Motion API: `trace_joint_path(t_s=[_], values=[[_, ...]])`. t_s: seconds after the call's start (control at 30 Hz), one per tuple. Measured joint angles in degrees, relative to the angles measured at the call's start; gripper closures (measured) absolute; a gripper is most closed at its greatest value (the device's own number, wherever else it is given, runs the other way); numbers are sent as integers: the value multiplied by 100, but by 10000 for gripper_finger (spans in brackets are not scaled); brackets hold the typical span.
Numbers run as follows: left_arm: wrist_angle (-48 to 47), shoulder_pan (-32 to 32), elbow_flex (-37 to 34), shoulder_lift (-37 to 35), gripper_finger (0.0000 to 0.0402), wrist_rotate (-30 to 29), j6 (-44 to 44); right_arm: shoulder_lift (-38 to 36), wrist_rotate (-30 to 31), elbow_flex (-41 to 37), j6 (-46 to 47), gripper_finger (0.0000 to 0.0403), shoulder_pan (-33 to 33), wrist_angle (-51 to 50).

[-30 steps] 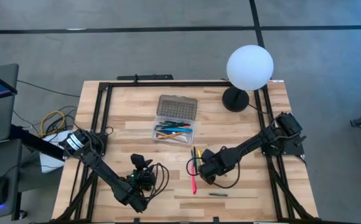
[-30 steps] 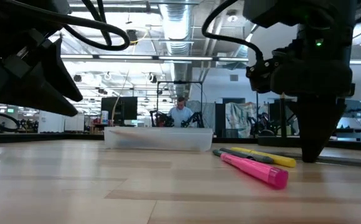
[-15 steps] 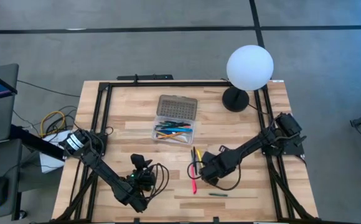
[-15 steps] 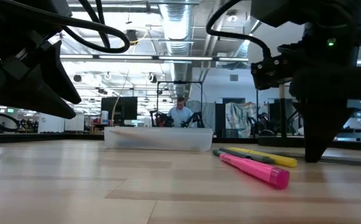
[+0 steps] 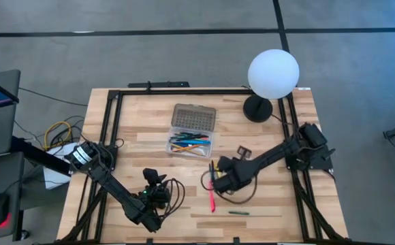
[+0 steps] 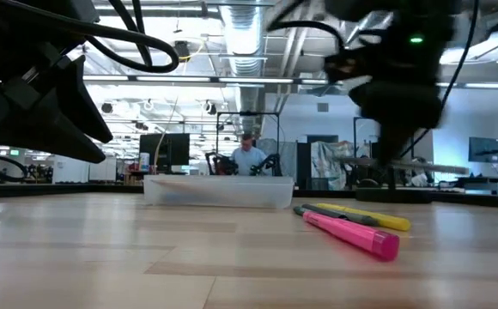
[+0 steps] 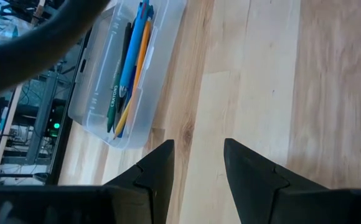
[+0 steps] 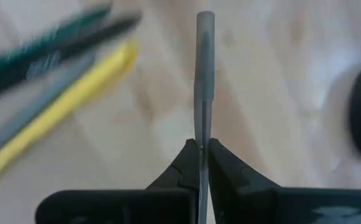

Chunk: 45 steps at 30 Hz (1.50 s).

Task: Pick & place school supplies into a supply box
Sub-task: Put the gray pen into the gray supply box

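Right gripper (image 8: 200, 163): fingers (image 8: 183, 165) closed tight on a thin grey pen (image 8: 204, 68), which sticks out straight ahead of the fingertips. From above, this gripper (image 5: 219, 178) sits just beyond the near right corner of the box (image 5: 192, 133), over the bench (image 5: 143, 133). In the low view the pen (image 6: 403, 163) is carried level, clear of the bench surface.

Box: open, lid laid back on its far side, several pens inside (image 7: 131, 62).

Still on the bench, near right of the box: a pink marker (image 6: 349, 233), a yellow marker (image 6: 365, 216) and a dark pen (image 6: 330, 214) lying together beside the right gripper; a green pen (image 5: 238, 212) lies farther toward the near edge.

Left gripper (image 7: 198, 163): fingers (image 7: 155, 171) parted, holding nothing, waiting at the near left of the box (image 7: 115, 81).
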Motion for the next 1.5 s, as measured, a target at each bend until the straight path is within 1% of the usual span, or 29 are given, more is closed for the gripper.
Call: trace_joint_path(t_s=[0.13, 0.3, 0.47, 0.6, 0.73, 0.8, 0.9, 1.07, 1.17, 1.5], values=[[-13, 0, -12, 0, 267, -7, 0, 0, 373, 255, -1007, 402, -382, 434], [-20, 1, -12, 0, 267, 14, -72, -3, 414, 415, -2476, 402, -997, 1486], [-10, 0, -12, 0, 267, 30, -106, -7, 19, 421, -3892, 402, -1574, 2600], [-2, 0, -12, 0, 267, 34, -217, -9, -266, 421, -4551, 402, -1958, 3202], [0, -32, -12, 0, 267, 77, -256, 50, -579, 425, -4905, 402, -2244, 3557], [-4, -70, -14, 0, 267, 82, -286, 55, -730, 423, -5063, 402, -2342, 3598], [-4, -118, -14, 0, 267, 82, -321, 52, -931, 335, -5229, 399, -2436, 3927], [-4, -157, -15, 0, 267, 81, -325, 52, -949, 294, -5287, 383, -2511, 4140], [-2, -157, -14, 0, 267, 80, -326, 52, -1085, 292, -5416, 375, -2514, 4134], [-2, -155, -14, 0, 267, 80, -326, 52, -1384, 292, -5547, 370, -2514, 4392]])
